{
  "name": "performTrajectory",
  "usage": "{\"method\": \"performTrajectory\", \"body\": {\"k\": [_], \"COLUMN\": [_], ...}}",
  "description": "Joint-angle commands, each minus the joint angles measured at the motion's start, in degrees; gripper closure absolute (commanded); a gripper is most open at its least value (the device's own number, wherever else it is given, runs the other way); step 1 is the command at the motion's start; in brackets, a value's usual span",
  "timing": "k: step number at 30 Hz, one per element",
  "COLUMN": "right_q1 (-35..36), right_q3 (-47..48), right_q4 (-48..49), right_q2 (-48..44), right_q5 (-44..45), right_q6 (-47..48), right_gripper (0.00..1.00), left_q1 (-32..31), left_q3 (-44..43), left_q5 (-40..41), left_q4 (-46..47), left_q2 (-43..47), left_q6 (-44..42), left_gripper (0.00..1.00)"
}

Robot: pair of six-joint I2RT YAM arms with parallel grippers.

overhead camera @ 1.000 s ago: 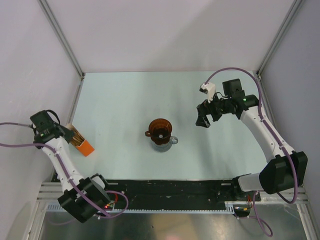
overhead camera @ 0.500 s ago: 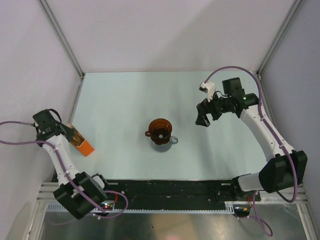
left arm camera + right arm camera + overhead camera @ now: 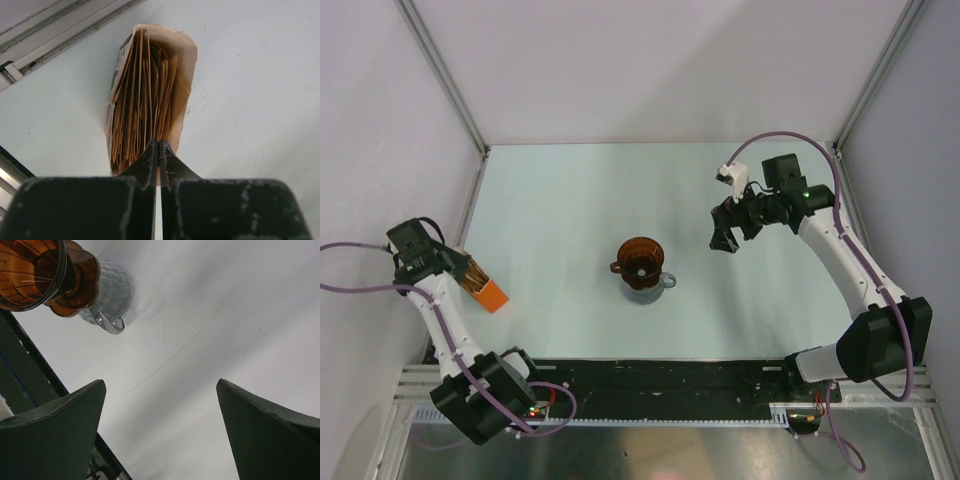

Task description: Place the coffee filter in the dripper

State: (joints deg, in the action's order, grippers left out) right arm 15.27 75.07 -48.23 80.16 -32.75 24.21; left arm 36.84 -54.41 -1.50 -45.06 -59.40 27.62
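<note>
The filters [image 3: 145, 95] stand packed on edge in the one orange box [image 3: 492, 296] at the left of the top view, too many to count. The left gripper [image 3: 158, 146] has its jaws pressed together at the stack's near edge; I cannot tell whether a sheet is caught between them. The one dripper [image 3: 640, 256] sits on the one jug [image 3: 646, 291] at centre, unmoved. The right gripper [image 3: 725, 242], jaws spread, hangs to its right, almost where it was a second ago.
</note>
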Motion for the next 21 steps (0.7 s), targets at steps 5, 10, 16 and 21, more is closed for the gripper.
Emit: {"method": "performTrajectory", "body": {"k": [5, 10, 16, 21], "right_q1": [0.5, 0.8, 1.2, 1.2], "right_q3": [2.9, 3.2, 3.8, 3.8], "right_q4": [-0.1, -0.1, -0.2, -0.2], "right_q2": [0.4, 0.9, 1.3, 1.4], "right_q5": [0.0, 0.0, 0.2, 0.3], "right_q6": [0.4, 0.4, 0.4, 0.5], "right_gripper": [0.01, 0.01, 0.01, 0.01], "left_q1": [-1.1, -1.3, -1.3, -1.3], "left_q3": [-2.6, -1.0, 0.0, 0.2], "left_q5": [0.5, 1.2, 1.3, 3.1], "left_q4": [-1.9, -3.6, -3.7, -3.7], "left_q2": [5.6, 5.0, 3.4, 1.4], "left_q6": [2.1, 1.2, 1.2, 1.3], "left_gripper": [1.0, 0.64, 0.54, 0.57]}}
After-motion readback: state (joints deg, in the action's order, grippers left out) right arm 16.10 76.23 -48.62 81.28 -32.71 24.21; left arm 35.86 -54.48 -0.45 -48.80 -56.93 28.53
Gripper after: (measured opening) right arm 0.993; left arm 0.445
